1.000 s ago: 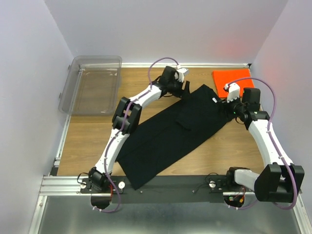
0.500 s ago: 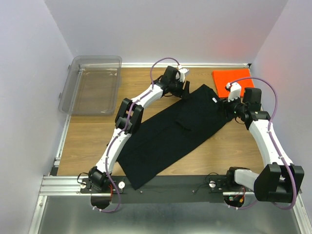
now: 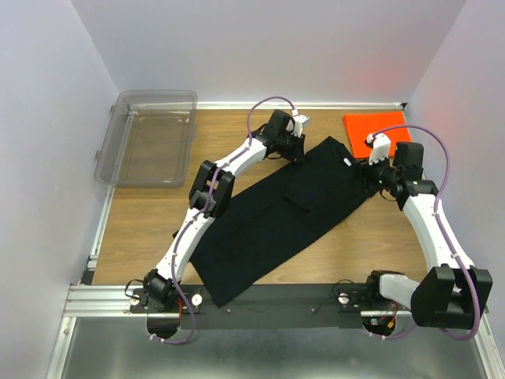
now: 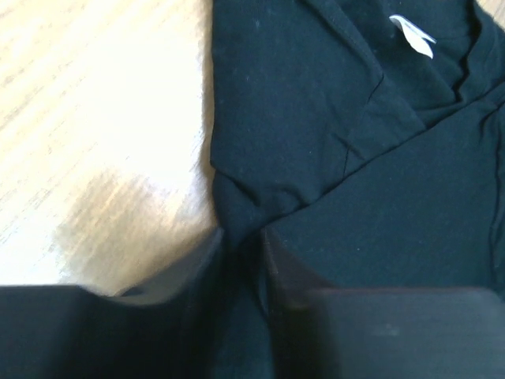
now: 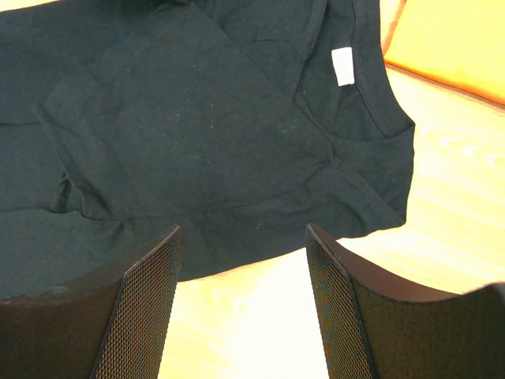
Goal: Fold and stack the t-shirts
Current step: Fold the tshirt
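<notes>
Found the left arm [image 3: 189, 237] stretched long and diagonal from its base at the near edge toward the far middle of the table, wrist bent down. Saw the left gripper [image 4: 241, 237] low on the far-left edge of the large black cloth t-shirt [image 3: 276, 213], fingers drawn nearly together and pinching a raised fold of that cloth. Noted puckering at the pinch and bare wood just left of it.

Found the right arm [image 3: 430, 221] folded up along the right side, wrist by the shirt's collar end. Saw the right gripper [image 5: 241, 308] with meshed fingers [image 5: 146, 308] well apart, gripping nothing, hovering over the shirt's edge and bare wood.

Logged the black t-shirt lying flat as a long strip, slanting from the near rail toward the far right, one sleeve folded inward, small white neck label [image 5: 342, 65] showing at the far end. Logged the bright orange cloth t-shirt [image 3: 375, 126] folded into a rectangle in the far-right corner, apart from the black one.

Noted a clear rectangular plastic bin [image 3: 158, 95] at the far-left corner, overhanging the table's left edge, wood grain visible through its bottom.

Recorded a light brown wooden tabletop [image 3: 142, 229], a silver metal rail [image 3: 102, 300] along the near edge, and pale lavender walls [image 3: 276, 47] on three sides.
</notes>
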